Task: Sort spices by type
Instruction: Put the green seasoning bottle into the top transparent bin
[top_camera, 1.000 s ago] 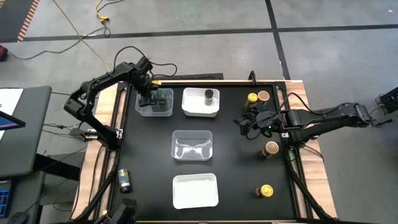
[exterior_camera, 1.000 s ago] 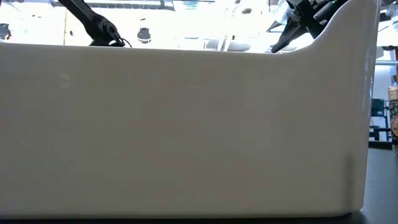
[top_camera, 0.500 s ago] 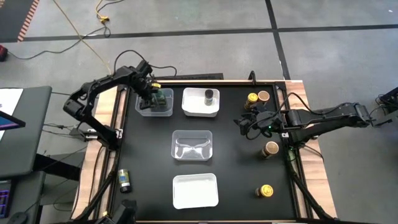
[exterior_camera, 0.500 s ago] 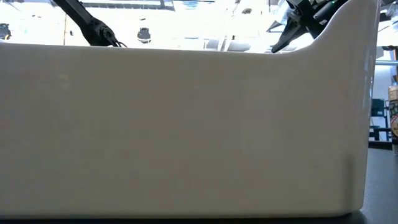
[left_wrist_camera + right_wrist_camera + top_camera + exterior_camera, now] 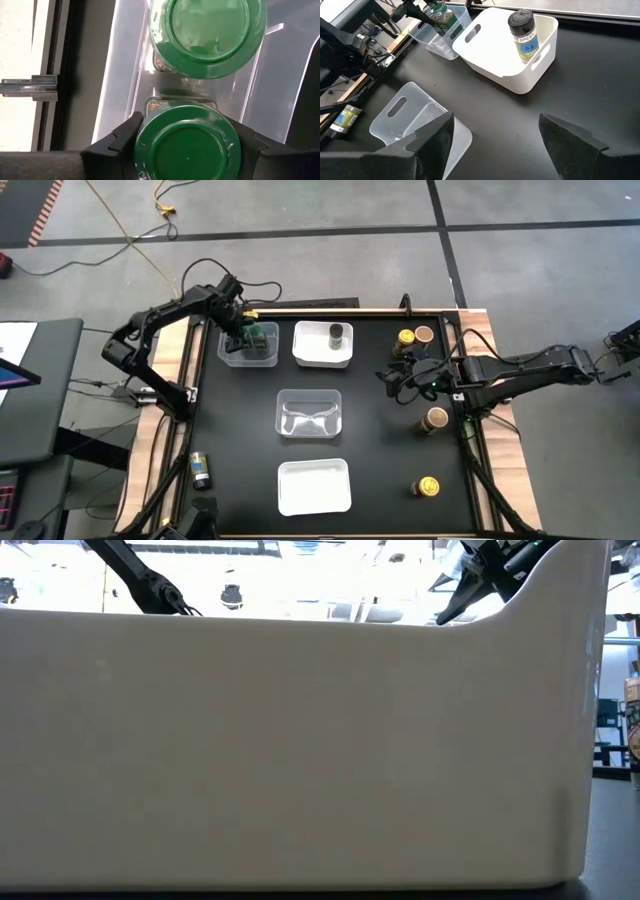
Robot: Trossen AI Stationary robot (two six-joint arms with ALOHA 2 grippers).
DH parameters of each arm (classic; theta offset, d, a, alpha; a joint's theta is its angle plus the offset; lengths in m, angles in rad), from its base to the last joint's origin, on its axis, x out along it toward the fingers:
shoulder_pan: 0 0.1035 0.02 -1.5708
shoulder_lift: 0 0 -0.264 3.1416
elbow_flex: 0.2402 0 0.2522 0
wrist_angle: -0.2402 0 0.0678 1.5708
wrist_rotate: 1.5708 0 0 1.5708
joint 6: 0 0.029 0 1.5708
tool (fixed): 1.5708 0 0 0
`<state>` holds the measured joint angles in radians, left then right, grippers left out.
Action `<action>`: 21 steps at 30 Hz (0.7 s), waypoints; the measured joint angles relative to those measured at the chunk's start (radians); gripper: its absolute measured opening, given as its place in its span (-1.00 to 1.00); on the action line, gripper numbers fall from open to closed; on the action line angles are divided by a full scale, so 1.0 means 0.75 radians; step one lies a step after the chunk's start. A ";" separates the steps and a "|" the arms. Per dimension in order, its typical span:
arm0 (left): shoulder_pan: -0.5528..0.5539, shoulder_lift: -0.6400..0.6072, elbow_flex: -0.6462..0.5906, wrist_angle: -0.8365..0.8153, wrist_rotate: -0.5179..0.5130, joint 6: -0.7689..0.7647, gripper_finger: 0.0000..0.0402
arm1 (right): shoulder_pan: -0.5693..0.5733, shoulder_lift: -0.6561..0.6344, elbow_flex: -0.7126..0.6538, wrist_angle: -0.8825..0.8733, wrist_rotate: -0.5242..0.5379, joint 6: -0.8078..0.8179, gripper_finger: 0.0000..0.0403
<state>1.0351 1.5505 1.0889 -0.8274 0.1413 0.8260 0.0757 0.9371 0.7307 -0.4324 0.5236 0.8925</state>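
Floor: grey floor [image 5: 330, 270] with dark seams is running around the table, a yellow cable [image 5: 130, 230] trailing across it.
Table: a black top [image 5: 380, 470] with wooden edges is carrying everything.
Trays: four are sitting on it, two clear and two white. The centre clear tray [image 5: 309, 392] is serving as landmark. A white tray [image 5: 312, 345] is sitting just beyond it, a clear tray [image 5: 232, 358] beyond it to the left, and a second white tray [image 5: 313, 485] on its near side, filling the low view.
Left gripper: the left gripper [image 5: 243, 337] is reaching into the far-left clear tray, clamping a green-lidded jar [image 5: 187, 145].
Right gripper: the right gripper [image 5: 495, 120] is hovering just right of the centre tray, fingers standing apart, holding nothing.
Jars: eight are showing.
Green lids: two, both in the far-left clear tray, the free one [image 5: 207, 30] just beside the held one.
Dark lid: one [image 5: 338, 335] is standing in the far white tray.
Yellow lids: two, one [image 5: 405, 338] beyond and right of the centre tray, one [image 5: 427, 487] right on its near side.
Tan lids: two, one [image 5: 423, 335] touching the far yellow one, one [image 5: 436, 418] right of the centre tray.
Lying jar: one [image 5: 200, 470] is lying on the black top, left of the centre tray and nearer.
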 joint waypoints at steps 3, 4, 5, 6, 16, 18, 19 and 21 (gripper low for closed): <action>0.000 0.000 0.000 -0.002 0.000 -0.007 -0.02 | 0.000 0.000 0.000 0.000 0.000 0.000 0.58; 0.000 0.000 0.000 -0.003 -0.001 -0.012 -0.02 | 0.000 0.000 0.000 0.000 0.000 0.000 0.58; 0.000 0.000 0.001 -0.003 0.000 -0.011 -0.02 | 0.000 0.000 0.000 0.000 0.000 0.000 0.58; 0.000 0.000 0.001 -0.004 0.000 -0.003 -0.02 | 0.000 0.000 0.000 0.000 0.000 0.000 0.58; 0.000 0.000 0.001 -0.003 0.000 -0.002 -0.02 | 0.000 0.000 0.000 0.000 0.000 0.011 0.58; 0.000 0.000 0.001 -0.003 0.000 -0.002 -0.02 | 0.000 0.000 0.000 0.000 0.000 0.012 0.58; 0.000 0.000 0.001 -0.003 0.001 -0.002 -0.02 | 0.000 0.000 0.000 0.000 0.000 0.012 0.58; 0.000 0.000 0.001 -0.002 0.001 -0.002 -0.02 | 0.000 0.000 0.000 0.000 0.000 0.012 0.58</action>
<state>1.0351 1.5505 1.0893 -0.8291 0.1417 0.8242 0.0757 0.9370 0.7307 -0.4324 0.5236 0.9012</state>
